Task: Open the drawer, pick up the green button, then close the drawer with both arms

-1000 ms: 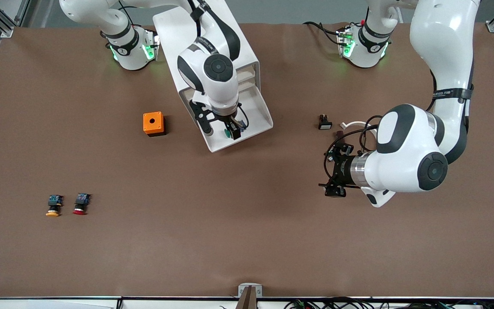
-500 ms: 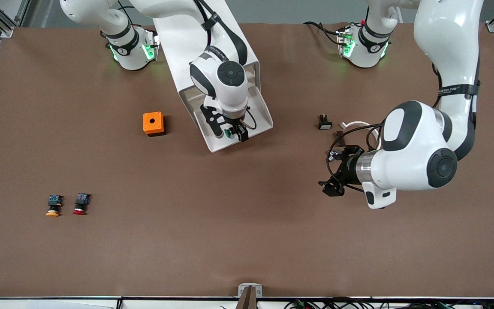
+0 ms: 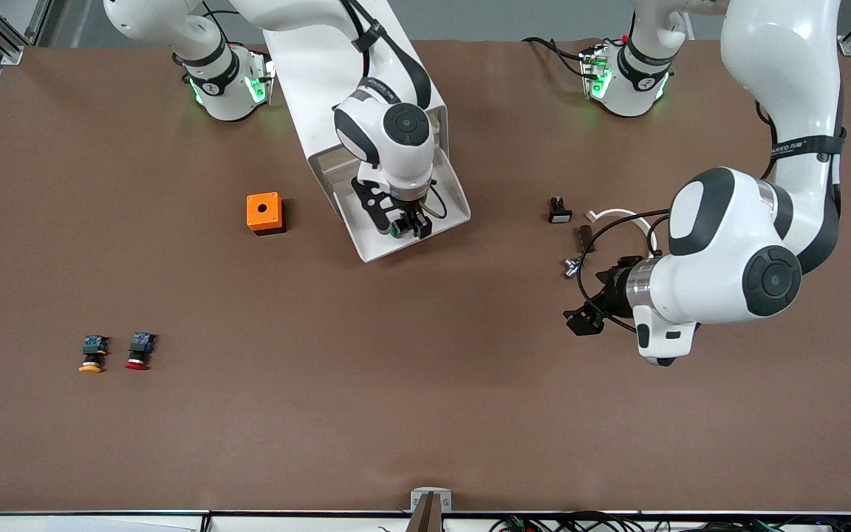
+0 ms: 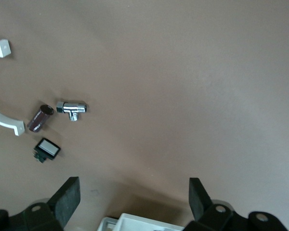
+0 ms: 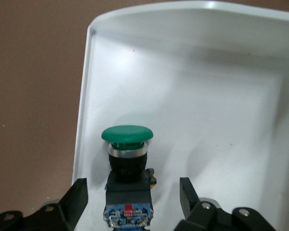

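Here, right gripper down in the pulled-out drawer, fingers parted either side of the green button, not gripping; left gripper waits spread wide over table, at four o'clock of drawer

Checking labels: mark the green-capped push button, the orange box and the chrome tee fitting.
green-capped push button [image 5: 127,134], right wrist view, cap rim.
orange box [image 3: 264,211], front view, top face.
chrome tee fitting [image 4: 72,108], left wrist view, body.

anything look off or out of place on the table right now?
Nothing looks damaged or spilled. The white cabinet sits at a skew on the brown table, its open white tray drawer holding the green-capped push button on its side, between the right hand's open fingers. The left hand waits open.
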Controlling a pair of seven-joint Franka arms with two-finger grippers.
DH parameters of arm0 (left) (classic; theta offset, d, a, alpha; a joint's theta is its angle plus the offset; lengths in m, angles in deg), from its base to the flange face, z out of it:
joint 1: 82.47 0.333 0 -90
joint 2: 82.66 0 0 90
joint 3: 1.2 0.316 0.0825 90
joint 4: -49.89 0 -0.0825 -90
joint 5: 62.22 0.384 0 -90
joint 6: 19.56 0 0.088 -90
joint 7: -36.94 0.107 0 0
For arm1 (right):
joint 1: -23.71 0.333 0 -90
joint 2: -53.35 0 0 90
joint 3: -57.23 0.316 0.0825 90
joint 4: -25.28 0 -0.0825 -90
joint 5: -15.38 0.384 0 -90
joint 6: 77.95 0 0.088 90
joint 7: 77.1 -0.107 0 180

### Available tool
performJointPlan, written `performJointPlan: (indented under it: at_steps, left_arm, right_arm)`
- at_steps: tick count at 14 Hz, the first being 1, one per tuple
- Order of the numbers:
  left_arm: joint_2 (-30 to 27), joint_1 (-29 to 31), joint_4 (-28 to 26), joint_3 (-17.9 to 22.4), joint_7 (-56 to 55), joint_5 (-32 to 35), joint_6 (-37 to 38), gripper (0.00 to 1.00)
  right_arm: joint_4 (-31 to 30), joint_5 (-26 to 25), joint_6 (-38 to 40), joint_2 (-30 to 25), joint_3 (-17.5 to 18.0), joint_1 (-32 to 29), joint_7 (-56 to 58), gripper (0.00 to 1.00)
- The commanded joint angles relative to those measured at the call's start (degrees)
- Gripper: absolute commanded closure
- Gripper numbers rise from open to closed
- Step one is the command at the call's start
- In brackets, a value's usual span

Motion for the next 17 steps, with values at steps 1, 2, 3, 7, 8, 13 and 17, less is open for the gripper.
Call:
performJointPlan:
  at_steps: [1,2,3,7,8,13,17]
  left_arm:
    - [-2.15,0.56,-4.12,-0.22,7.19,1.18,-0.15,0.01]
    - [-2.15,0.47,-4.57,-0.13,8.35,1.18,-0.24,0.01]
    - [-2.06,0.47,-4.75,-0.13,8.97,1.53,-0.33,0.01]
    - [-2.24,-0.05,-7.55,-0.22,10.82,2.41,-2.77,0.01]
    - [-2.85,-0.4,-9.74,-0.3,10.82,2.41,-5.22,0.01]
    - [-3.38,-1.72,-16.7,-4.34,10.91,2.59,-16.4,0.01]
    - [-0.93,-7.42,-19.42,-4.44,10.82,3.64,-25.61,0.01]
  right_arm:
    - [0.94,-0.59,0.02,0.77,-0.62,1.02,-0.38,0.54]
    - [0.94,-0.58,0.11,0.86,-0.62,1.02,-0.38,0.68]
    - [0.94,-0.58,0.19,0.77,-0.53,1.19,-0.38,0.85]
    - [3.83,-0.24,0.81,0.68,-0.62,-0.21,2.34,1.0]
    - [5.76,0.11,2.64,0.68,-0.71,-1.43,4.18,1.0]
    - [10.7,0.03,10.21,-0.8,-0.8,-9.16,29.86,1.0]
    - [10.61,0.03,11.62,-1.95,-0.8,-17.95,56.19,1.0]
